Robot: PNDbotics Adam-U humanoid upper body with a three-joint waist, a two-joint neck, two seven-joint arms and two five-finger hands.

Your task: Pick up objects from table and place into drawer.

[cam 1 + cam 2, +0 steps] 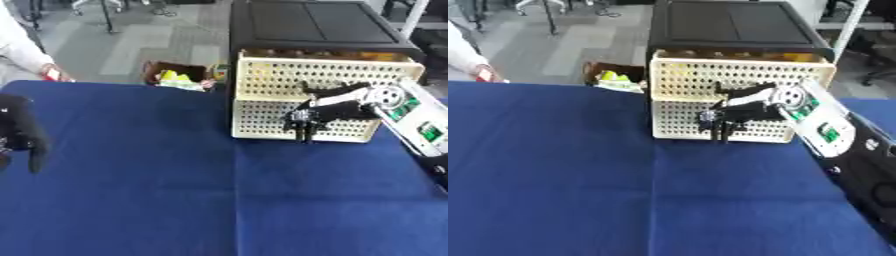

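- The drawer unit, a black cabinet with cream perforated drawer fronts, stands at the far edge of the bench, which is covered in a blue cloth.
- The upper drawer of the unit is pulled out a little from the black frame; brownish shapes show along its open top, too blurred to name.
- The lower drawer sits below it, its perforated front flush with the upper one and its bottom edge meeting the blue cloth.
- The right hand hangs in front of the lower drawer's face, near that face's middle, with the fingers pointing down toward the cloth. They look bunched close together, but I cannot tell whether they pinch anything or touch the drawer front.
- The right arm, silver at the joint with a white and green panel, comes in from the right of the drawer unit and crosses in front of both drawer fronts.
- The left hand shows only in the left eye view, well to the left of the drawer unit at the bench's edge. Its dark fingers hang down, relaxed and holding nothing.
- No loose object lies on the cloth in front of the drawer unit.
- A cardboard box with yellow and green contents stands on the floor just left of the drawer unit, behind the bench.
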